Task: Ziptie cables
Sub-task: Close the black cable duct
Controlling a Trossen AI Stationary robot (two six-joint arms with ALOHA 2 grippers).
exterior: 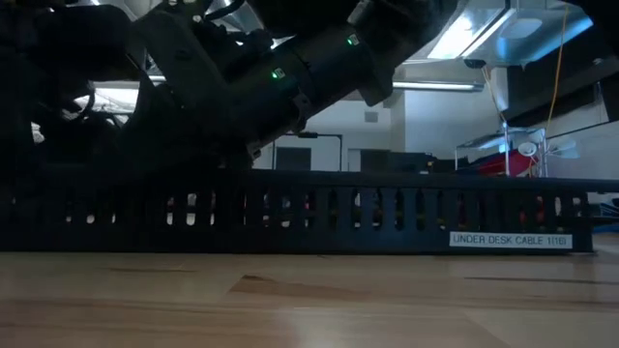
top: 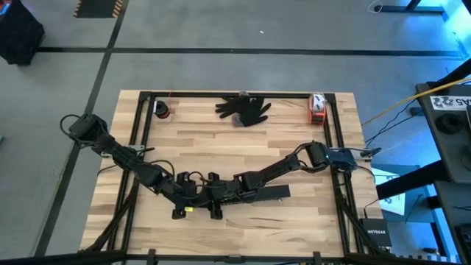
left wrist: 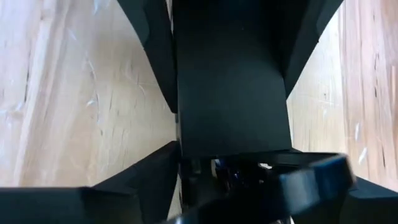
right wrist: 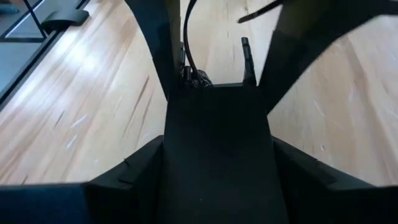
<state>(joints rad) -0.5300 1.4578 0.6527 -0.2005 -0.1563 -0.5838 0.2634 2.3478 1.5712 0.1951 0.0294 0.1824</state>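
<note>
The long black slotted channel (top: 268,193) (exterior: 319,208) lies flat on the near middle of the table. Both arms meet over its left end. My left gripper (top: 190,200) (left wrist: 233,186) and my right gripper (top: 221,196) (right wrist: 217,186) each straddle the channel (left wrist: 233,93) (right wrist: 217,143), facing each other. Of the cables, white and blue-purple bits (left wrist: 239,173) show at the channel's end under a curved dark band (left wrist: 323,171). Thin dark wires (right wrist: 186,43) (top: 197,177) loop out just beyond it. My left gripper has the channel between its two fingers, one finger (left wrist: 143,180) against each long side wall (left wrist: 186,124). It comes from above, pointing down, fingers across the channel, which stays on the table. My right gripper holds the channel the same way, a finger (right wrist: 124,180) on each side wall (right wrist: 174,137). It comes from above, across the channel, beside the left gripper.
A black glove (top: 244,109) lies at the far edge, a red and white object (top: 316,109) at the far right corner, and a small dark round thing (top: 162,110) at the far left. Black frame rails (top: 140,140) border the wooden top. Bare wood lies between glove and arms.
</note>
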